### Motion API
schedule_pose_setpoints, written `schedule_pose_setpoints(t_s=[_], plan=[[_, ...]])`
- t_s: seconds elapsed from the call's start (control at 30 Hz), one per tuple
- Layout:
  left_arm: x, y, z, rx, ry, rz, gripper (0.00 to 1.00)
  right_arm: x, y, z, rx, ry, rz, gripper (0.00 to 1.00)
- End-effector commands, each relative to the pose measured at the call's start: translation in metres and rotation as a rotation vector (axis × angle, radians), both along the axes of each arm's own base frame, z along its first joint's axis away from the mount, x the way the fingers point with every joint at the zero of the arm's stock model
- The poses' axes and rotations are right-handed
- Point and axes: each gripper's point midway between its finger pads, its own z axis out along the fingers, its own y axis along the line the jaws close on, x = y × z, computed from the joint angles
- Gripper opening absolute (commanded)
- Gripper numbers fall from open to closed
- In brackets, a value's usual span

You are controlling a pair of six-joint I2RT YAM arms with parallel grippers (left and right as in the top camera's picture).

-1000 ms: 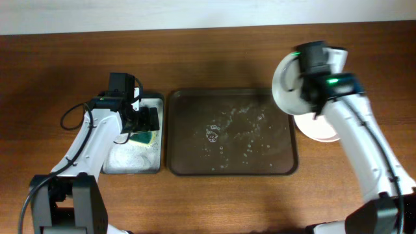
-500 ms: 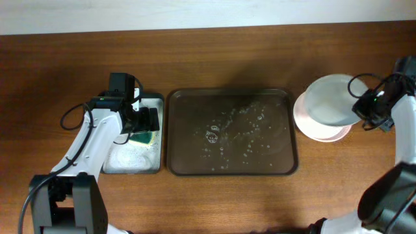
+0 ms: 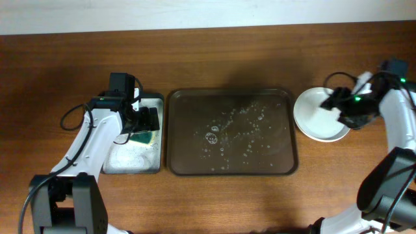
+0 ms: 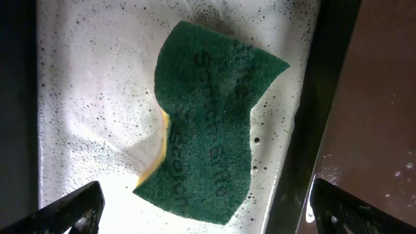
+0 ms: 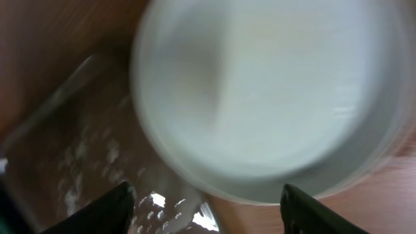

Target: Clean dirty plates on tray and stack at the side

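Plates [image 3: 313,118] lie flat beside tray [image 3: 188,151] running left-right — left gripper [image 4: 208,211], right gripper [image 5: 211,211] both apart.

You'll see white plates [image 3: 316,117] at 3 o'clock, a dark brown tray [image 3: 188,130] speckled with pale droplets, and a green sponge [image 4: 208,130] edged yellow on white foam at 9 o'clock, all on a reddish-brown wood-grain surface [image 3: 227,58].

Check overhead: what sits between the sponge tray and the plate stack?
The large brown tray, wet and with no plates on it, spans the stretch between sponge tray and plate stack; the overhead view shows it.
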Motion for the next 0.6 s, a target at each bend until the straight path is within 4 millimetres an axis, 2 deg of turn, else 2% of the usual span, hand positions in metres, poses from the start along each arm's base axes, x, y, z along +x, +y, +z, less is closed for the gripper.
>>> schedule_pose_setpoints(t_s=[0.0, 0.03, 0.1, 0.2, 0.3, 0.43, 0.57], plan=[[0.003, -0.008, 0.007, -0.089, -0.015, 0.045, 0.99, 0.001, 0.066, 0.002, 0.044, -0.021, 0.245, 0.84], [0.001, -0.009, 0.007, -0.122, -0.004, 0.053, 0.99, -0.005, 0.080, -0.001, 0.016, 0.010, 0.294, 0.89], [-0.010, -0.004, 0.005, -0.155, 0.046, 0.107, 0.99, -0.014, 0.095, -0.006, -0.040, 0.063, 0.356, 0.99], [-0.040, 0.006, 0.000, -0.158, 0.170, 0.147, 1.00, -0.033, 0.113, -0.012, -0.134, 0.148, 0.451, 0.99], [-0.062, 0.007, 0.000, -0.149, 0.255, 0.115, 1.00, -0.047, 0.129, -0.011, -0.148, 0.193, 0.503, 0.99], [-0.077, 0.006, 0.007, -0.144, 0.278, 0.083, 1.00, -0.058, 0.137, -0.003, -0.151, 0.199, 0.531, 0.99], [-0.088, 0.005, 0.022, -0.145, 0.211, 0.077, 1.00, -0.067, 0.136, 0.013, -0.178, 0.111, 0.527, 0.99]])
